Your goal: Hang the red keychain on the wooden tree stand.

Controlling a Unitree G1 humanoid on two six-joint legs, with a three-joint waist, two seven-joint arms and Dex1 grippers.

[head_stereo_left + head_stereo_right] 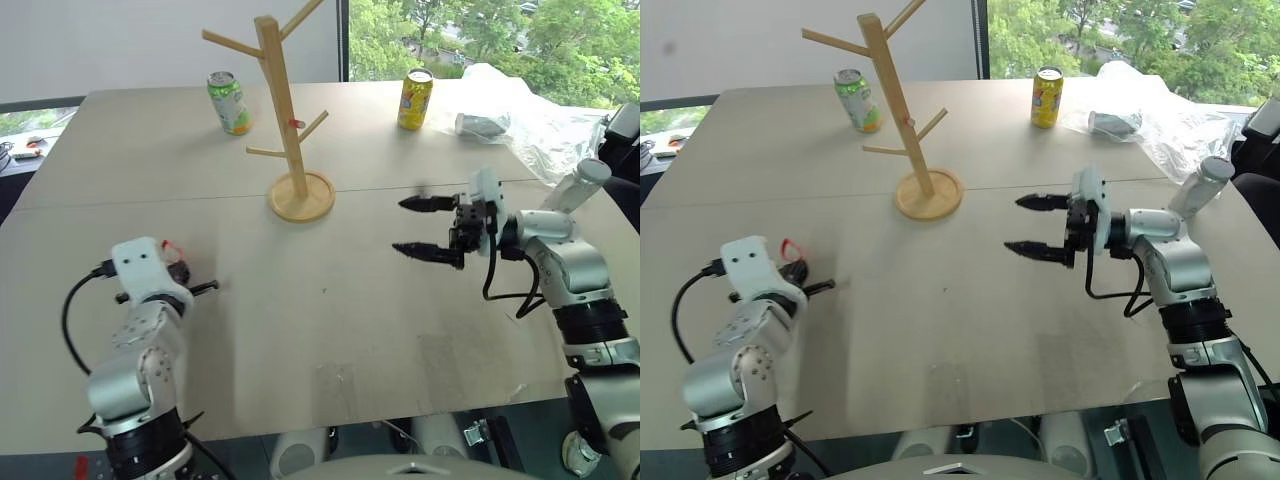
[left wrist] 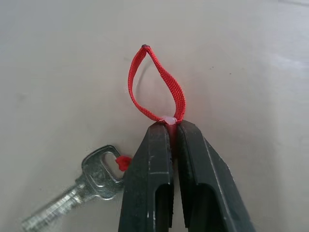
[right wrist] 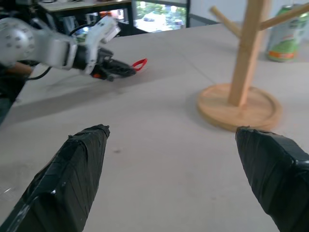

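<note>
left gripper [image 2: 171, 126] is clamped tight on the red keychain [image 2: 157, 84], fingers pinched together at the strap's base, right by the pale plastic joint. we read that as a grip chosen to leave the loop free, bc the open loop is what has to slip over a peg. loop pokes out past the fingertips, away from the wrist, long axis roughly in line w/ the gripper. silver key [image 2: 79, 191] trails back beside the fingers on the other end, shaft angled toward the wrist.

keychain sits low over the table [image 1: 330, 330] at our left, well apart from the wooden tree stand [image 1: 285, 120], which stands upright mid-table at the seam.

right gripper [image 1: 428, 228] has its fingers spread wide, holding nothing, hovering level and pointing toward the left arm; prob. parked clear or ready to assist.
</note>
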